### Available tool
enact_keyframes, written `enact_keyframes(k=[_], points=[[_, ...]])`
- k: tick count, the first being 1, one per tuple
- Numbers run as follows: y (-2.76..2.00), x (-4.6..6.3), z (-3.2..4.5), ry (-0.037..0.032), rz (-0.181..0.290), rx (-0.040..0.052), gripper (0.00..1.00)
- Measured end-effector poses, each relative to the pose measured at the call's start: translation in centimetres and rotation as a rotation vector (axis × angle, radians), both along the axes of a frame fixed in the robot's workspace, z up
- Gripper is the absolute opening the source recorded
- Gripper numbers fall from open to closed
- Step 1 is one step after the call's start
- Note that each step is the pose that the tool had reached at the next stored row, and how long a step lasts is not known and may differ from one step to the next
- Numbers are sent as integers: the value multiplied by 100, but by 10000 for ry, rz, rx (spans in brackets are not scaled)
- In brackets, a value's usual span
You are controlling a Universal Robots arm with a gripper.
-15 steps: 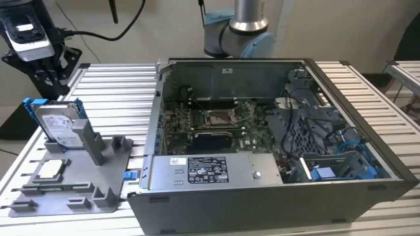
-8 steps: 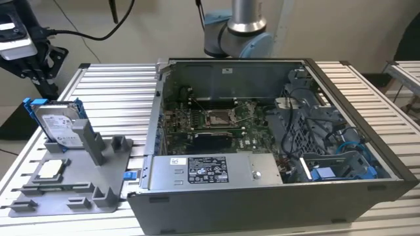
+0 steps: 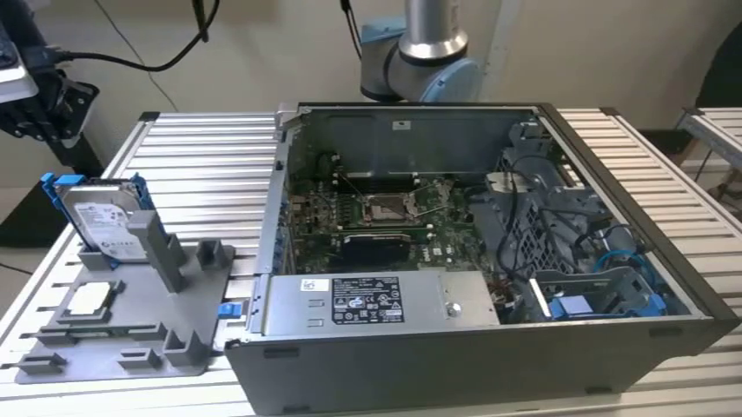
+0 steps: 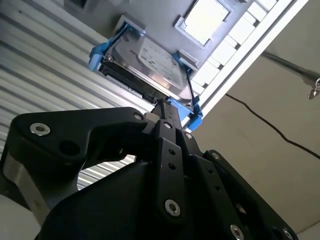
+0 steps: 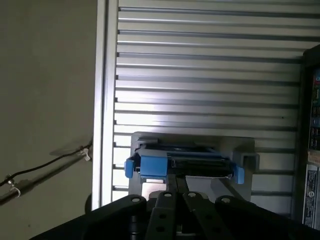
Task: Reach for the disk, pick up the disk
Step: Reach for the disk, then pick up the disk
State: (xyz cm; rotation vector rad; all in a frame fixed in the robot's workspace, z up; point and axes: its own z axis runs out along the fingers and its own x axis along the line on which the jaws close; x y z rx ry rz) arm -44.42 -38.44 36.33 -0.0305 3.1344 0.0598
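Disk (image 3: 102, 217) (image 4: 150, 62) (image 5: 197, 164) upright in grey rack (image 3: 174, 339) on bench (image 3: 208, 165), at the exterior view's left of the open computer case (image 3: 464, 365), claw (image 4: 162, 107) (image 5: 177, 181) pressed together, tips near disk's edge in both wrist views

An open computer case (image 3: 464, 369) lies on the slatted counter (image 3: 208, 161), its green circuit board (image 3: 347, 213) and labelled grey power box (image 3: 371, 302) exposed. Beside it, toward the exterior view's left, a grey plastic stand (image 3: 168, 256) carries a small square silver chip (image 3: 90, 300).
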Motion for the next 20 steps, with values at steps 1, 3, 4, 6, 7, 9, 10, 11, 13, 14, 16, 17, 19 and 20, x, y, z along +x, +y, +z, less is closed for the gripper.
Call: enact_keyframes(k=[1,3,4,6,7,9,10,11,13,14,16,17,19,20], points=[[7,-27,-3,-5,2,0,0],[21,-81,-9,-19,8,0,0],[27,-108,-11,-24,11,0,0],[34,-155,-18,-40,22,0,0],[36,-172,-21,-48,33,0,0],[40,-182,-24,-69,71,-1,0],[40,-182,-23,-83,87,0,0],[41,-182,-23,-84,86,0,0],[41,-183,-25,-87,85,0,0],[41,-183,-24,-86,85,0,0],[41,-183,-24,-87,85,0,0],[41,-183,-24,-87,84,0,0],[41,-183,-24,-86,85,0,0],[41,-183,-24,-87,85,0,0]])
